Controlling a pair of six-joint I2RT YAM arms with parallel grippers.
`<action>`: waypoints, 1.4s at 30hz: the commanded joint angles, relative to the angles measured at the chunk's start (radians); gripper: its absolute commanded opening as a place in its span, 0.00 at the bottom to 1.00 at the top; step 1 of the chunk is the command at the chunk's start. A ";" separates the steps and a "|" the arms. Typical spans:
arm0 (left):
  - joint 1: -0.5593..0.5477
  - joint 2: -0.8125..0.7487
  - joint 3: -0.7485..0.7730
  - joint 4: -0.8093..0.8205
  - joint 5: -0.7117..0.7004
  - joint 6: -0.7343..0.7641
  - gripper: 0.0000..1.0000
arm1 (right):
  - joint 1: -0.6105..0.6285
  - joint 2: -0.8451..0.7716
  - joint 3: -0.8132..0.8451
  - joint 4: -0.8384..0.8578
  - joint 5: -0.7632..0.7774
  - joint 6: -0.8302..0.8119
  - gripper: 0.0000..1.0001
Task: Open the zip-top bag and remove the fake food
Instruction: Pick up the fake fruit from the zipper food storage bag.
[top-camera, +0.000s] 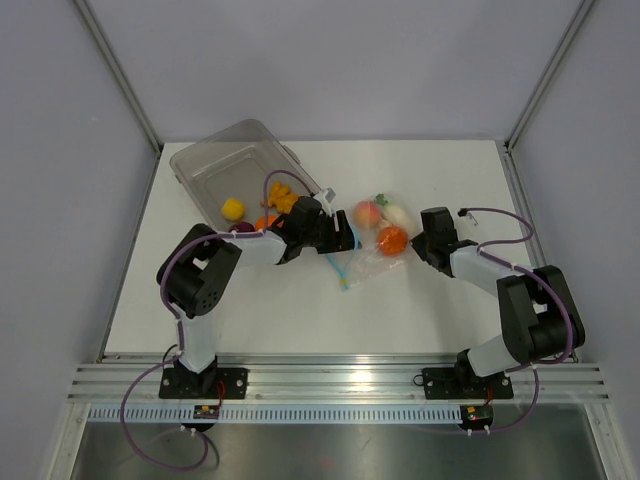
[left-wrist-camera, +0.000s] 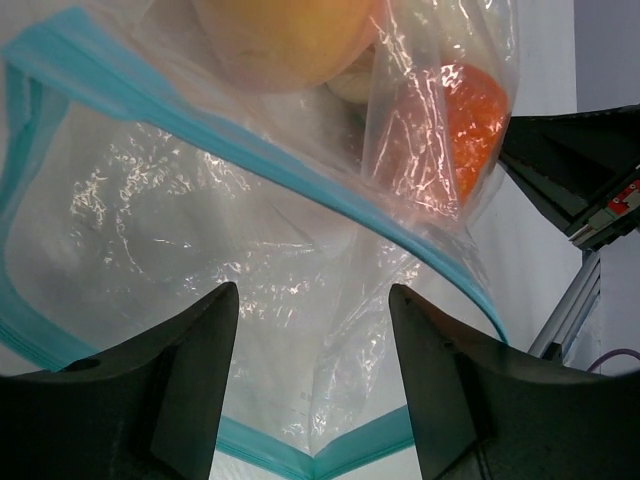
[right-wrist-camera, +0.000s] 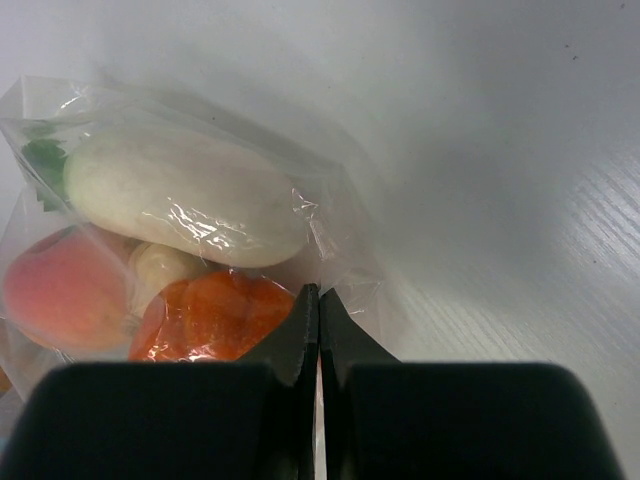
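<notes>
Top external view is showing the zip-top bag (top-camera: 368, 256) lying on the table (top-camera: 250, 320) between the two arms, with its blue zip strip (top-camera: 338, 268) trailing toward the near side. The fake food (top-camera: 392, 240) is sitting inside the bag's far end: an orange piece, with a peach piece (top-camera: 367, 213) and a white piece (top-camera: 397, 213) just beyond it. More toy pieces, among them a yellow one (top-camera: 232, 209), are lying by the clear tub (top-camera: 215, 160) at the back left, though whether they are inside it is hard to tell. The left gripper (top-camera: 340, 235) is hovering at the bag's mouth with its jaws standing well apart. Its wrist view is showing loose film and the zip strip ahead of the fingers, with nothing clamped between them. The right gripper (top-camera: 418, 243) is sitting at the opposite end with its jaws fully together, seemingly pinching a fold of film just beside the orange piece. The risks are looking fairly plain. That pinch is catching very little plastic, so a pull from the left could be dragging the film free and leaving the bag sliding across the table. The left fingers may also be closing on both layers of the mouth at once, which would be sealing off the way in instead of widening it. Crinkled film is bunching around the toys, so a piece being drawn out could be snagging and hauling the whole bag along with it.
</notes>
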 joint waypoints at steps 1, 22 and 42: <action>0.000 0.024 0.051 -0.004 -0.004 0.011 0.65 | 0.005 -0.033 0.008 0.024 0.001 -0.022 0.00; 0.000 -0.044 -0.066 0.278 0.122 -0.067 0.68 | 0.006 -0.038 0.017 0.007 0.009 -0.026 0.00; 0.013 -0.111 -0.184 0.391 0.136 -0.193 0.62 | 0.005 -0.049 0.020 -0.012 0.036 -0.029 0.00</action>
